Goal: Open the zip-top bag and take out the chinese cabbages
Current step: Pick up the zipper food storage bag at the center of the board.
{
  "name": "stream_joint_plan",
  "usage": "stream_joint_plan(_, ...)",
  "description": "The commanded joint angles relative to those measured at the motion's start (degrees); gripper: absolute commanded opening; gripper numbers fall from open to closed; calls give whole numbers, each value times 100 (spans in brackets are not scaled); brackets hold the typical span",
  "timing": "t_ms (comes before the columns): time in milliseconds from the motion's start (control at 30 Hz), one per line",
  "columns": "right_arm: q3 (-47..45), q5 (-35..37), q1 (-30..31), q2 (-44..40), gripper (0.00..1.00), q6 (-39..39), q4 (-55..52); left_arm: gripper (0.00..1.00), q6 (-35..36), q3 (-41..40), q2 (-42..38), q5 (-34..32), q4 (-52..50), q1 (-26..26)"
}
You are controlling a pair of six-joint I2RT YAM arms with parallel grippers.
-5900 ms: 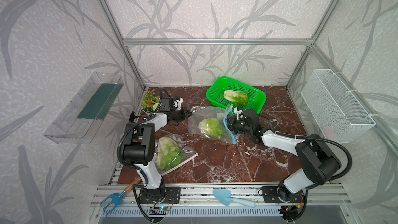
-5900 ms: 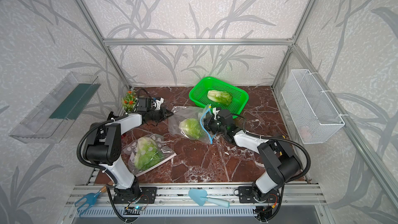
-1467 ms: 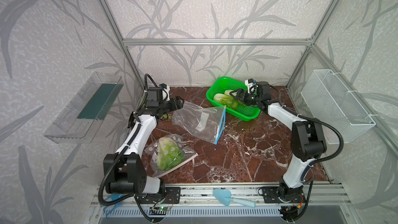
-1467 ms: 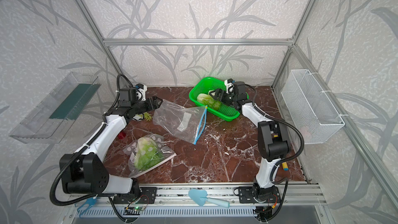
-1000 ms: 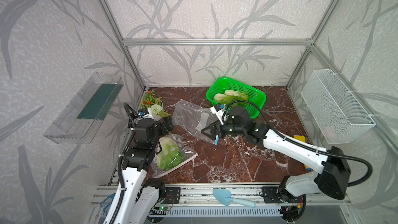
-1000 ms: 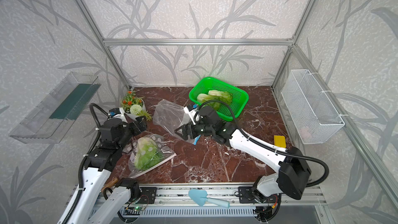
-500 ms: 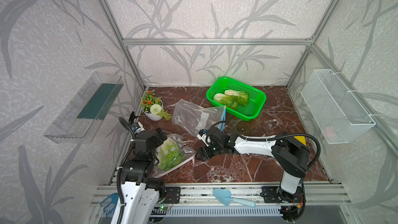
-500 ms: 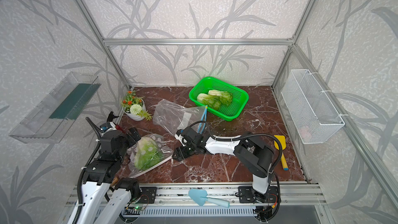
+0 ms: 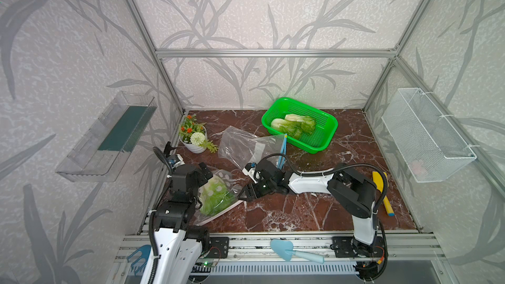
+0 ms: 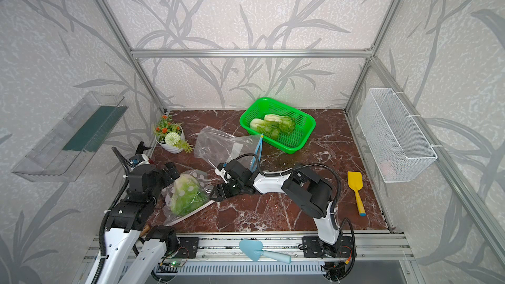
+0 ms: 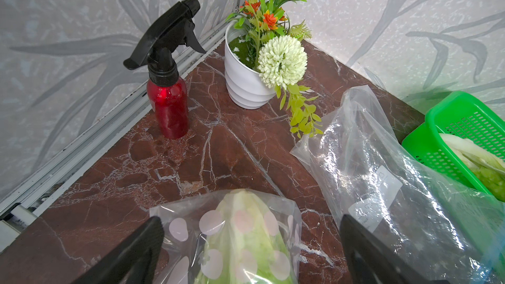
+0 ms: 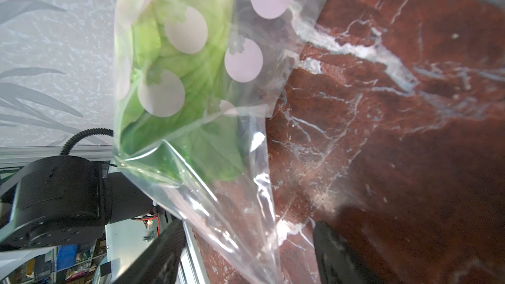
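Note:
A clear zip-top bag with pale dots (image 9: 218,187) (image 10: 188,187) lies at the front left of the table. One of the chinese cabbages (image 11: 240,241) (image 12: 169,58) is inside it. My left gripper (image 11: 250,222) hangs open over the bag's stem end, a finger on each side. My right gripper (image 9: 243,193) (image 12: 247,228) is low at the bag's other end. It is open, and the loose clear film of the bag's edge lies between its fingers. Two more cabbages (image 9: 293,125) lie in the green basket (image 9: 319,148).
An empty clear bag with a blue zip (image 9: 246,146) lies mid-table. Potted flowers (image 9: 192,137) and a red spray bottle (image 11: 169,105) stand at the back left. A yellow scoop (image 9: 382,192) lies at the right. A blue trowel (image 9: 289,249) rests on the front rail.
The right gripper dropped a cabbage in the basket, then swung forward past the empty bag to the dotted bag's edge. The left arm came from the back to over that bag.

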Motion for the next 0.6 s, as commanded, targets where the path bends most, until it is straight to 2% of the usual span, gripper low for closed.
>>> stream_joint_plan(0,-145,-204,-72,-264,75,259,400,99,11,-45,1,6,-19,37)
stream_joint_plan(100,-22,-301,-94,-140,69,350,430,99,28,-58,15,-13,11,42)
stream_joint_plan(200,185,-476,-94,96,57,509,501,99,68,-24,9,-11,2,51)
stream_joint_plan(467,57,-781,-103,267,27,1089,1042,99,117,-11,-10,-13,16,83)
stream_joint_plan(533,112,-832,-103,292,28,1154,992,99,110,-7,20,-2,19,76)
stream_joint_plan(567,171,-819,-104,298,39,1062,794,99,110,1,33,6,24,76)
